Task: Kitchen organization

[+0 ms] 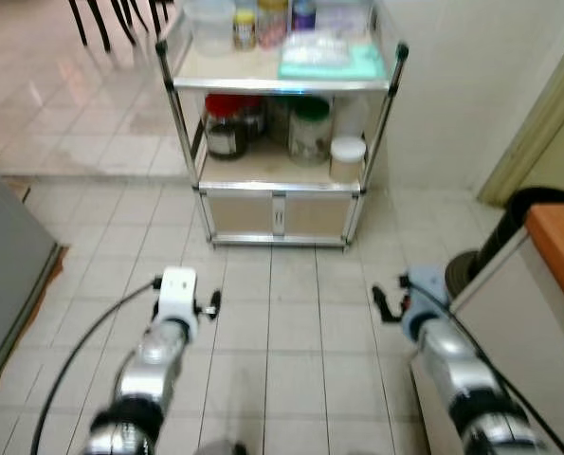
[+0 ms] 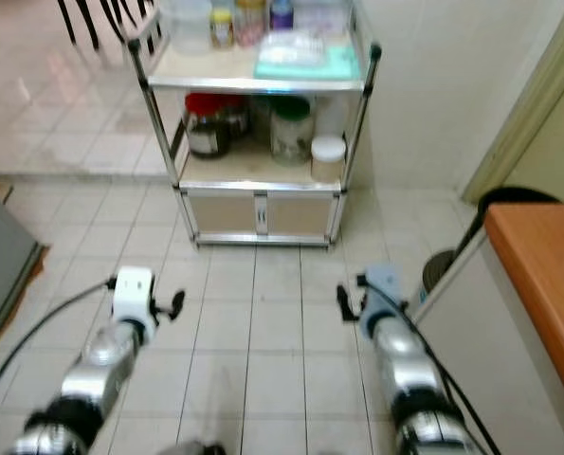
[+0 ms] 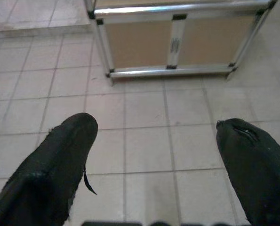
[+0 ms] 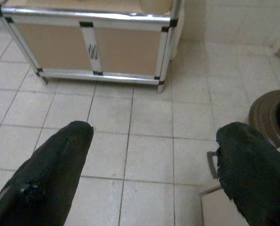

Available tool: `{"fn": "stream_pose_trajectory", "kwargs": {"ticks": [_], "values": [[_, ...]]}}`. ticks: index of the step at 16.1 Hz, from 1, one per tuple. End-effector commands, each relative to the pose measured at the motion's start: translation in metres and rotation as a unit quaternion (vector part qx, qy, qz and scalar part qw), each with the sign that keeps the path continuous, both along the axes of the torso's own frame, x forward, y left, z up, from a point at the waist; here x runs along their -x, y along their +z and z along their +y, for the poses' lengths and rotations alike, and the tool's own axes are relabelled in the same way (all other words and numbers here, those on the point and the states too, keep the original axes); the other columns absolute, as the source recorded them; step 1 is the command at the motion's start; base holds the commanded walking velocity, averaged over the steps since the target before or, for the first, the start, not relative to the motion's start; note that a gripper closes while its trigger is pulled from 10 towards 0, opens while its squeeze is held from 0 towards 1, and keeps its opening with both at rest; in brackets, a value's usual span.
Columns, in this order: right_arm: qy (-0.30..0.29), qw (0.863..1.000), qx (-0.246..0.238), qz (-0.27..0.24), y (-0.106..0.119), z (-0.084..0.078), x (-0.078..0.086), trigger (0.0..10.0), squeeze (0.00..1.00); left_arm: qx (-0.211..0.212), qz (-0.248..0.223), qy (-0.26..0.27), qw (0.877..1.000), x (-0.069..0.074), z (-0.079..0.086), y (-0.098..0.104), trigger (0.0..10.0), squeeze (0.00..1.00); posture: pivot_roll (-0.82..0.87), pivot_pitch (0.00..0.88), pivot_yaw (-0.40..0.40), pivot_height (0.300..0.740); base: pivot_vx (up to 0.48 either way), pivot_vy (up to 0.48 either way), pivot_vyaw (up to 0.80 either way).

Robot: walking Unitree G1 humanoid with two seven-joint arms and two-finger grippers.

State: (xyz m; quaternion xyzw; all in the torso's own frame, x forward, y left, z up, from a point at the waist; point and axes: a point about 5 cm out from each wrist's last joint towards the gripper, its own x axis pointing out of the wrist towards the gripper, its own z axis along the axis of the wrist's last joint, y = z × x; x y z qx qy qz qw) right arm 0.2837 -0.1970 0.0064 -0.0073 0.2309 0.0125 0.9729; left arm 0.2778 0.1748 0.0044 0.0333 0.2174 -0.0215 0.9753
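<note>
2 silver arms are held out over the tiled floor (image 1: 291, 322), and both pincers are spread wide with nothing between the fingers: the left gripper (image 3: 154, 155) and the right gripper (image 4: 154, 160). A metal shelf cart (image 1: 280, 213) is seen ahead against the wall. Jars (image 1: 227, 126) are kept on its middle shelf, and bottles (image 1: 272, 21) and a teal packet (image 1: 331, 62) on top. An orange counter (image 1: 558, 248) is seen at the right.
</note>
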Motion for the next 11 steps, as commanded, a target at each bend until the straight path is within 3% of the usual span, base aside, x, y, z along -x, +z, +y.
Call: {"fn": "stream_pose_trajectory", "kwargs": {"ticks": [1,4,5,8,10,11], "values": [[-0.007,1.000,-0.011,-0.016,0.007,-0.003,0.000,10.0,0.00,-0.002,-0.038,-0.003,0.999,-0.003,-0.003,0.013,10.0,0.00,-0.24,0.000,0.076,0.740,0.000,0.000,0.00],[-0.028,0.997,-0.034,-0.066,0.030,-0.002,0.016,10.0,0.00,-0.009,-0.110,-0.023,0.994,0.009,-0.013,0.044,10.0,0.00,-0.22,0.000,0.078,0.740,0.000,0.000,0.00],[-0.019,0.996,-0.036,-0.074,0.035,0.001,0.023,10.0,1.00,-0.009,-0.121,-0.024,0.992,0.018,-0.013,0.048,10.0,0.00,-0.21,0.000,0.072,0.740,0.000,0.000,0.00],[0.020,0.993,-0.027,-0.116,0.057,0.017,0.039,10.0,1.00,0.018,-0.134,0.012,0.991,0.045,-0.008,0.056,10.0,0.00,-0.17,0.000,0.023,0.740,0.000,0.000,0.00],[0.035,0.992,-0.026,-0.116,0.064,0.023,0.039,10.0,1.00,0.008,-0.141,0.010,0.990,0.049,-0.008,0.067,10.0,0.00,-0.14,0.000,0.015,0.740,0.000,0.000,0.00],[0.044,0.992,-0.020,-0.119,0.068,0.027,0.038,10.0,1.00,0.002,-0.147,0.011,0.989,0.049,-0.006,0.073,10.0,0.00,-0.14,0.000,0.011,0.740,0.000,0.000,-0.80]]}}
